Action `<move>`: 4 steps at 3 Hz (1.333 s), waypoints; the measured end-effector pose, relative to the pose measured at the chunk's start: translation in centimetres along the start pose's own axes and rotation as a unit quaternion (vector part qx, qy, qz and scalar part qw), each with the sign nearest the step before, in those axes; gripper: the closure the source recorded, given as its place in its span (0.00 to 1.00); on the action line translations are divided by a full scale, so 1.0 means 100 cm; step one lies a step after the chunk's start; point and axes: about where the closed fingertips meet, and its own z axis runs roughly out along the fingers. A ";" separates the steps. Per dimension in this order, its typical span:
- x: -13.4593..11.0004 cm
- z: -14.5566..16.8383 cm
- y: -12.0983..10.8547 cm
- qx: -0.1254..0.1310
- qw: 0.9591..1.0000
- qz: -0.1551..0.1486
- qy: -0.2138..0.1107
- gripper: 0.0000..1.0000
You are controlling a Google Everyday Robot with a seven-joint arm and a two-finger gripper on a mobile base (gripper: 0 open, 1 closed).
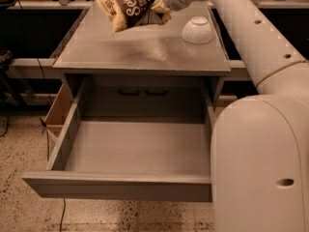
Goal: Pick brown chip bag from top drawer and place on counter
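The brown chip bag (pixel 128 6) hangs tilted in the air above the far end of the counter (pixel 140 52), its tan end pointing left. My gripper (pixel 161 6) is at the bag's right end, shut on it, and the wrist hides most of the gripper. The bag casts a soft shadow on the counter below it. The top drawer (pixel 135 151) is pulled wide open toward the camera, and its grey bottom is bare.
A white bowl (pixel 197 30) sits upside down on the counter's far right. My arm (pixel 251 33) reaches over the right side, and the robot body (pixel 260 163) fills the lower right. A brown cardboard box (pixel 60 112) stands left of the drawer.
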 end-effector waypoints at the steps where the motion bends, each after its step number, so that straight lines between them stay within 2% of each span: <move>1: 0.019 0.042 0.009 0.029 0.999 0.035 0.000 1.00; 2: 0.018 0.085 0.028 0.020 0.998 0.052 -0.019 0.82; 3: 0.016 0.106 0.037 0.013 0.997 0.063 -0.033 0.59; 4: 0.009 0.113 0.040 0.010 0.997 0.066 -0.047 0.35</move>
